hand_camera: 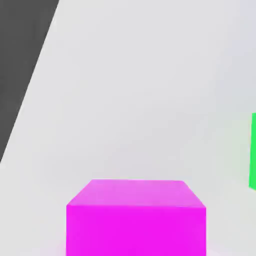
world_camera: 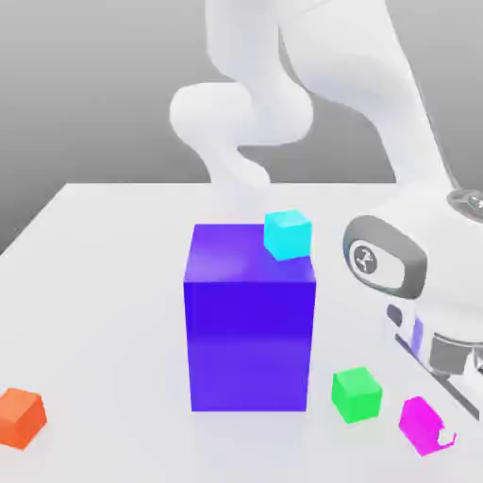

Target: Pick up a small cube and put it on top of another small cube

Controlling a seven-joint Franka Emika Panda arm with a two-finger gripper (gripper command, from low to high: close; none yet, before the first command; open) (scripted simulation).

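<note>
Reaching down at the near right corner of the bench [world_camera: 104, 283] as the exterior view shows it, the hand [world_camera: 443, 415] is clenched on the magenta cube [world_camera: 422, 424]. One pale finger [world_camera: 458, 394] slants down across that cube's far side, and the cube's outer edge looks notched where the hand overlaps it. The magenta cube sits tilted, one corner turned toward the camera; being a cube, it has no long axis. Whether it touches the bench or hangs just above it cannot be told.

The green cube [world_camera: 357, 393] lies just beside the magenta cube, toward the exterior view's left, apart from it and flat on the bench. To the left of the green cube stands the blue-purple block [world_camera: 250, 325], a tall box near the bench's middle, with the cyan cube [world_camera: 288, 234] at its upper far corner, tilted. The orange cube [world_camera: 21, 417] rests at the near left corner, well apart from the others.

From the hand view, the magenta cube [hand_camera: 136, 220] appears close up with its top face and one flat side squarely presented, and a strip of the green cube [hand_camera: 253, 150] shows at the picture's edge. All blocks are plain, matte, sharp-edged solids; the bench is smooth pale grey.
</note>
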